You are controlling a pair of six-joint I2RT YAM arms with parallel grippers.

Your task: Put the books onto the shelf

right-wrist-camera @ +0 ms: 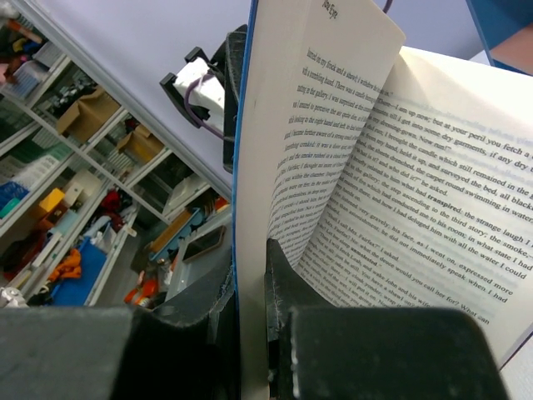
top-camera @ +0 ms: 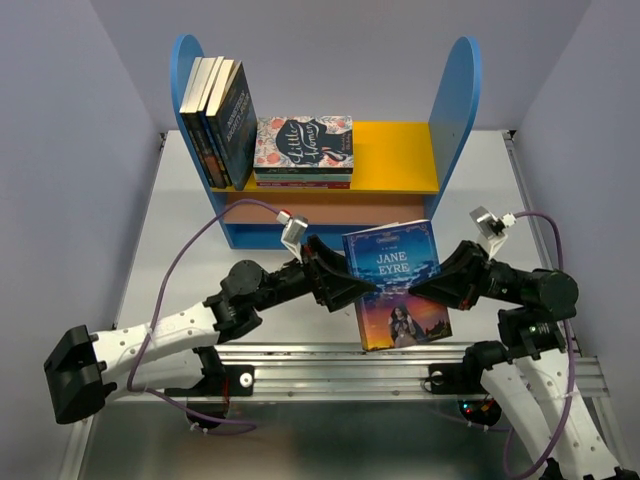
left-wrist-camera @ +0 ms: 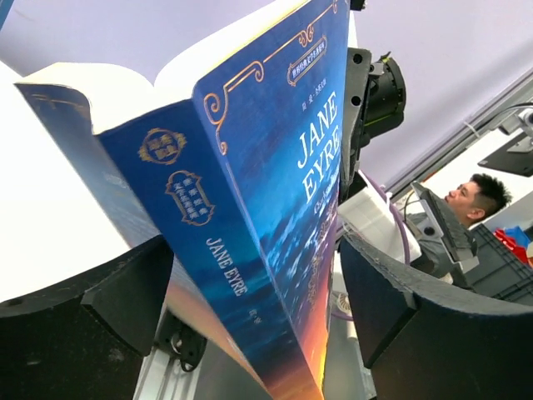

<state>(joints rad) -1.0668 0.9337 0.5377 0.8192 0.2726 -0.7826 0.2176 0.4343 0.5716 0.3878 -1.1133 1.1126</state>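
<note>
The Jane Eyre book (top-camera: pixel 395 285) hangs upright above the table between both arms, in front of the shelf (top-camera: pixel 455 90). My right gripper (top-camera: pixel 415 288) is shut on its front cover and a few pages (right-wrist-camera: pixel 350 167), and the rest fans open; in the right wrist view the gripper (right-wrist-camera: pixel 250 283) pinches that edge. My left gripper (top-camera: pixel 350 290) is open around the spine (left-wrist-camera: pixel 275 208), one finger (left-wrist-camera: pixel 125 292) on each side with gaps showing. Three dark books (top-camera: pixel 218 120) lean against the shelf's left panel on the yellow board (top-camera: pixel 395 150).
The floral Little Women book (top-camera: pixel 303 140) lies flat on a short stack on the yellow board. A metal rail (top-camera: pixel 330 355) runs along the near table edge. Purple cables (top-camera: pixel 200 240) loop from both wrists. Grey walls close in left and right.
</note>
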